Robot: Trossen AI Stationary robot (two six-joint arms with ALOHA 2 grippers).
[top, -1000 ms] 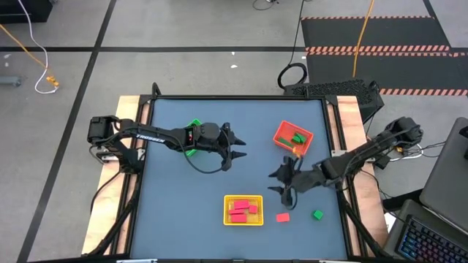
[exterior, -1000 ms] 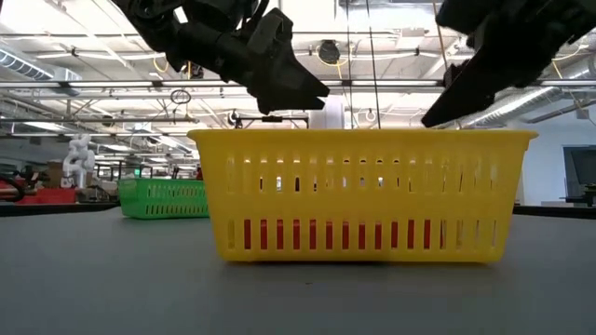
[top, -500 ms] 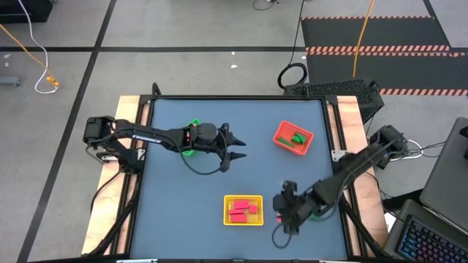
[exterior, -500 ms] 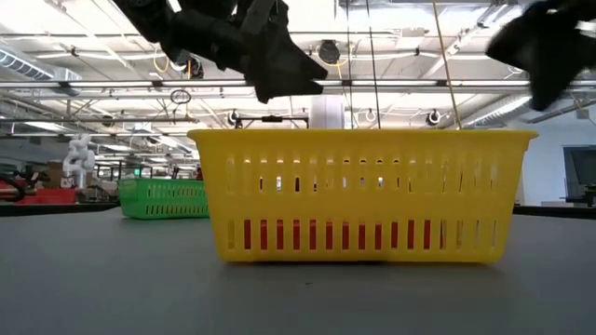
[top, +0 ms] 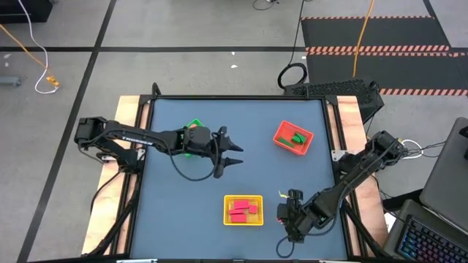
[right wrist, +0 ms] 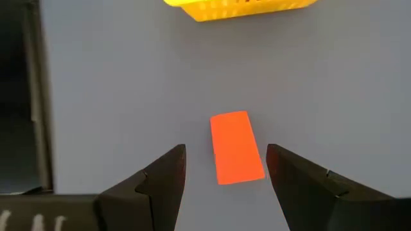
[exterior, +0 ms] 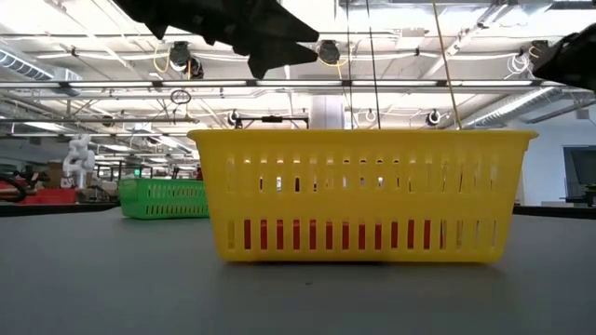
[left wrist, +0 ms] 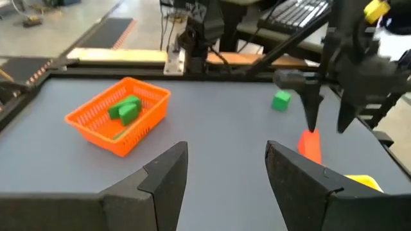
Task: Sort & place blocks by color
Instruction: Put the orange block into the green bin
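Change since a moment ago: right gripper point(right wrist: 225, 176) has swung from beside the orange tray point(top: 293, 138) down to the table's near edge, by the yellow tray point(top: 243, 210); left gripper point(top: 232, 151) has drifted only slightly.
Right gripper: fingers spread, holding nothing — poised straight above a loose red block point(right wrist: 236, 147), one finger on each side of it, which looks like lining up for a pick.
Red block: flat on the grey table point(top: 190, 190), just beside the yellow tray, not yet touched.
Green block point(left wrist: 280, 100): lies alone on the table near the right arm, unsorted.
Yellow tray: already holds several red and pink blocks point(top: 241, 210) — probably where the red one is bound.
Orange tray: holds green blocks point(left wrist: 124, 109).
Left gripper: open and empty, hovering over mid-table near the green tray point(top: 192, 131), apparently waiting clear of the other arm.
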